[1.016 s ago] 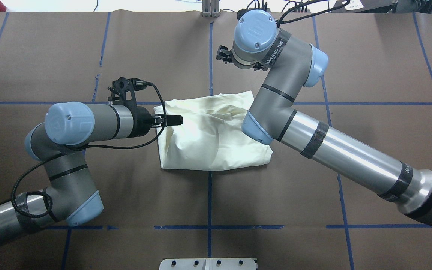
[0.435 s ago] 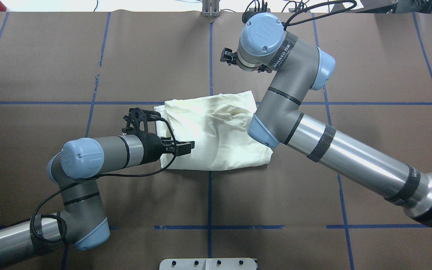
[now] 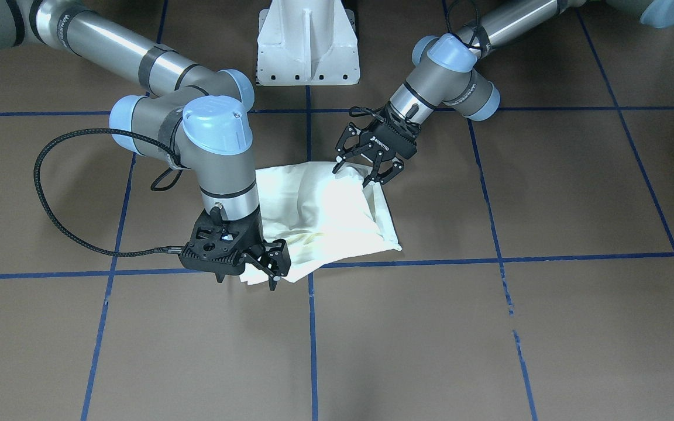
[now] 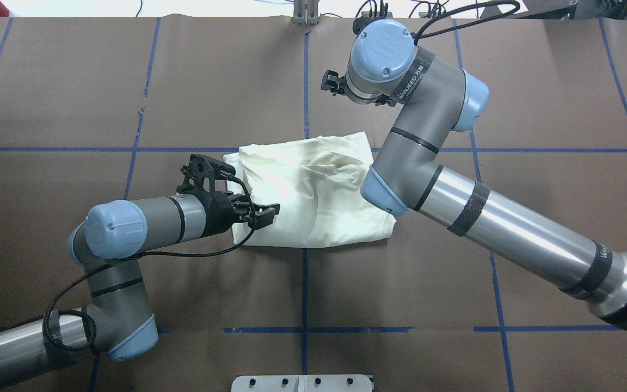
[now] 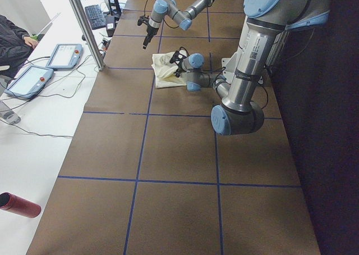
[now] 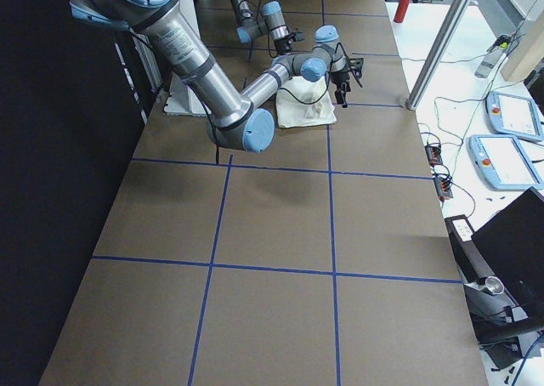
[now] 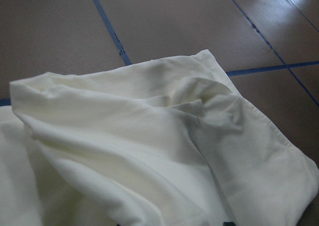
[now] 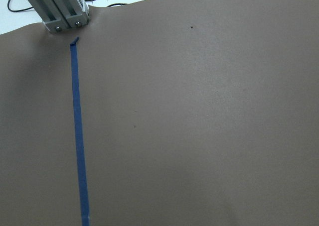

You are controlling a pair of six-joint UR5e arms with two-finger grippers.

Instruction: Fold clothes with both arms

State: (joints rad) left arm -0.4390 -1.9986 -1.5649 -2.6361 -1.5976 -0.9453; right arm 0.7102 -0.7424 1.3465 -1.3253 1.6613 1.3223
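Note:
The clothes are one cream shirt (image 4: 313,201) lying folded into a rumpled rectangle at the table's middle, plain side up; no print shows. My left gripper (image 3: 351,176) is open, its fingers spread just over the shirt's corner nearest the robot on my left side. In the overhead view the left gripper (image 4: 267,213) points across the shirt's left edge. The left wrist view is filled with creased shirt (image 7: 149,151). My right gripper (image 3: 278,272) hangs open above the shirt's far edge, holding nothing. Its wrist view shows mostly bare table.
Brown table cover with blue tape lines (image 4: 305,283). The white pedestal base (image 3: 308,41) stands at the robot's side. An aluminium post (image 8: 60,12) rises at the far edge. Beyond it are teach pendants (image 5: 64,55), a seated person (image 5: 14,36) and a red bottle (image 5: 19,204).
My left gripper has travelled along the shirt's left edge a short way toward the near corner. The right arm has drifted slightly to the right. The shirt has kept its shape.

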